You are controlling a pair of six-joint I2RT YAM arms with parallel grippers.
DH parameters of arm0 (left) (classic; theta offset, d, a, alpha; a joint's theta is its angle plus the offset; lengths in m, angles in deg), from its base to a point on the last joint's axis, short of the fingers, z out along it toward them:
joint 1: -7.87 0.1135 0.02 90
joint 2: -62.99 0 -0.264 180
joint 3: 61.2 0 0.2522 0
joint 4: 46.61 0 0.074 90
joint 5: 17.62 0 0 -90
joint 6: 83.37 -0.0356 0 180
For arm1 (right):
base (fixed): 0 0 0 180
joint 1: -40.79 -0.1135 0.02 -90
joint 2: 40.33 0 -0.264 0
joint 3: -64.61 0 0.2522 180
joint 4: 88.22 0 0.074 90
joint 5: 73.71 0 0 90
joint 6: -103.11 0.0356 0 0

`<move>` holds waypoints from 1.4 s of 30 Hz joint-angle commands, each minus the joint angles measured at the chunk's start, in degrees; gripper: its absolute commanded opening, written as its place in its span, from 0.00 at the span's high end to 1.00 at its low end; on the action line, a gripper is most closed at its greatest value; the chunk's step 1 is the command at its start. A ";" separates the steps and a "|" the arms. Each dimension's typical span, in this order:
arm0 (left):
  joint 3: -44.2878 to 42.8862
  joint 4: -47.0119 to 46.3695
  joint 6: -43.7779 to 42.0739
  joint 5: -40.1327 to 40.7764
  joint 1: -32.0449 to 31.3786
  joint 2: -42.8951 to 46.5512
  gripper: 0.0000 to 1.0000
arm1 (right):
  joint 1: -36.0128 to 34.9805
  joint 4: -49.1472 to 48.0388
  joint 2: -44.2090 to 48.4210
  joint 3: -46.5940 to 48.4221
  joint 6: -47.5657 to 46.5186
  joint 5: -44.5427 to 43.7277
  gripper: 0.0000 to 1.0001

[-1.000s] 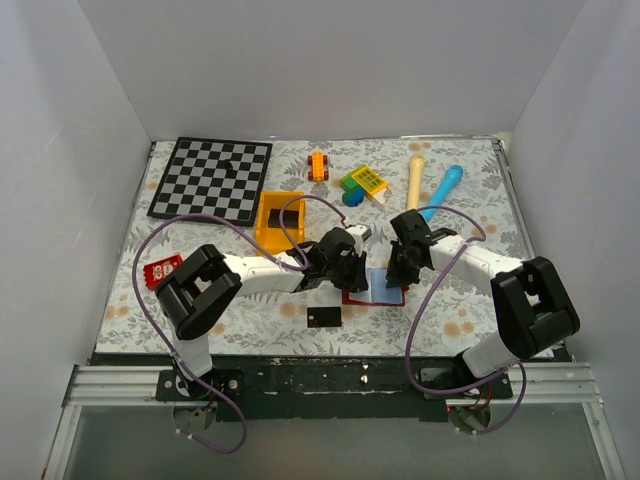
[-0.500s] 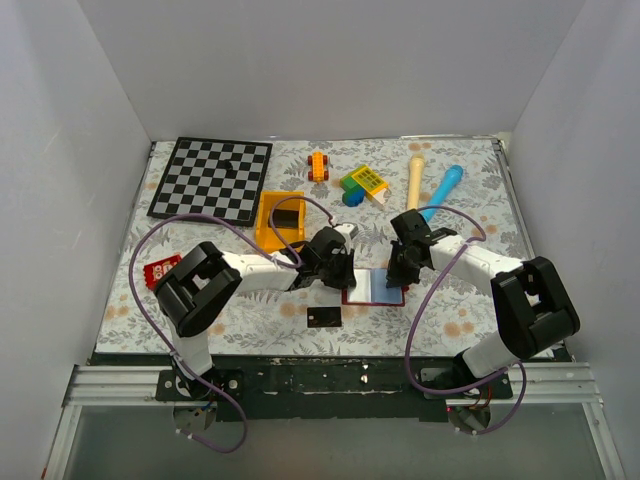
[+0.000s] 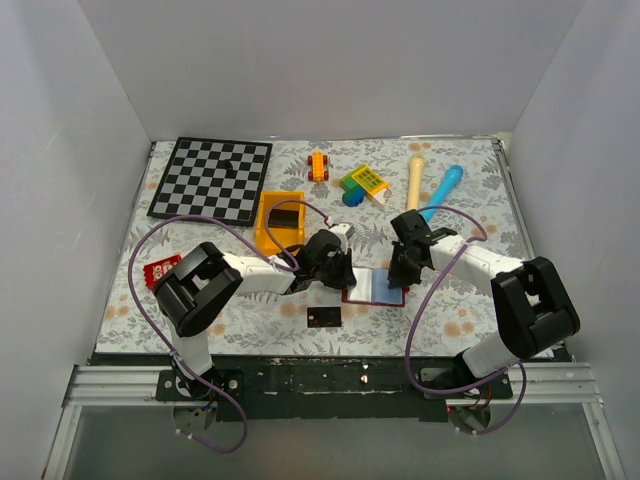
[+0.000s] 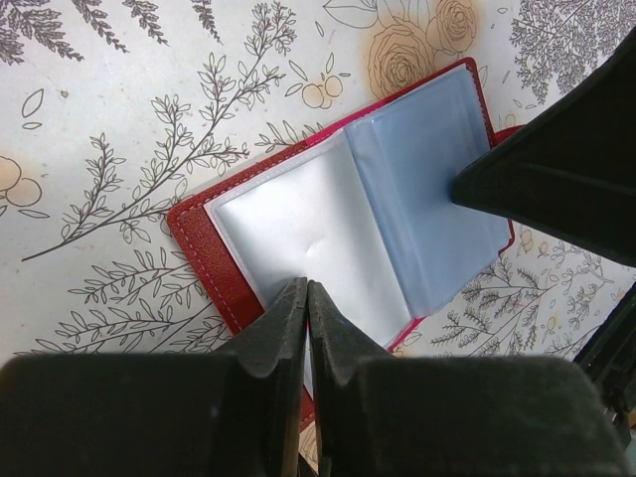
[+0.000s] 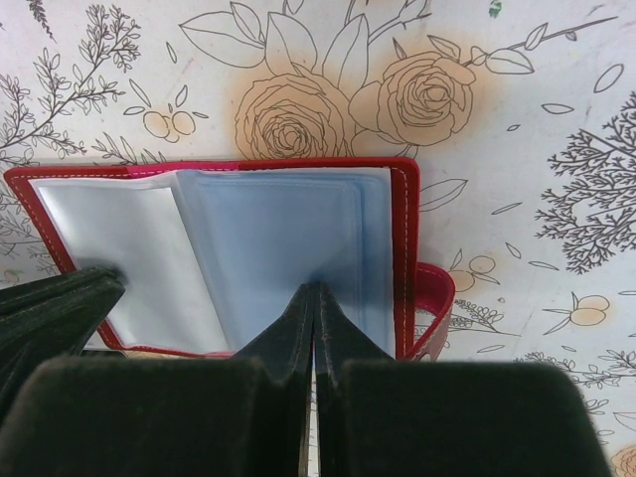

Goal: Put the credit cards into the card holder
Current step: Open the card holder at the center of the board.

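Card holder (image 4: pixel 338 209) lies open, left gripper (image 4: pixel 306 298) and right gripper (image 5: pixel 316 298) closed together on opposite edges.

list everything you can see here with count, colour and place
card holder: 1, dark red with pale blue pockets, open flat, table centre
cards: 2, black, one in front of the holder, one in the bin
bin: 1, yellow, left of centre
chessboard: 1, black and white, far left
toy car: 1, orange, far middle
blocks: small cluster, green, yellow and blue, far middle
sticks: 2, one cream, one blue, far right
packet: 1, red, left edge
table: 1, floral white
left gripper: black, shut, tips on the holder's left pocket
right gripper: black, shut, tips on the holder's right pocket
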 commanded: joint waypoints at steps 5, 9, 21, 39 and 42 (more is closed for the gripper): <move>3.67 5.22 -1.18 3.14 0.25 -0.83 0.96 | 0.48 5.67 -1.77 1.21 0.26 -5.34 0.99; 4.46 5.39 -1.18 3.75 0.25 -0.13 0.97 | 0.57 6.20 -1.77 1.21 0.17 -5.95 0.99; 7.18 5.13 -0.83 5.77 1.57 1.98 0.97 | 0.83 6.99 -1.59 1.21 0.35 -6.92 0.99; 2.70 6.88 -2.85 4.37 1.57 3.57 0.97 | 0.92 0.23 12.63 -0.72 -1.32 -1.13 0.99; 2.52 6.80 -2.50 3.49 1.48 4.09 0.97 | 0.92 -0.92 18.26 -1.60 -1.76 -0.59 0.99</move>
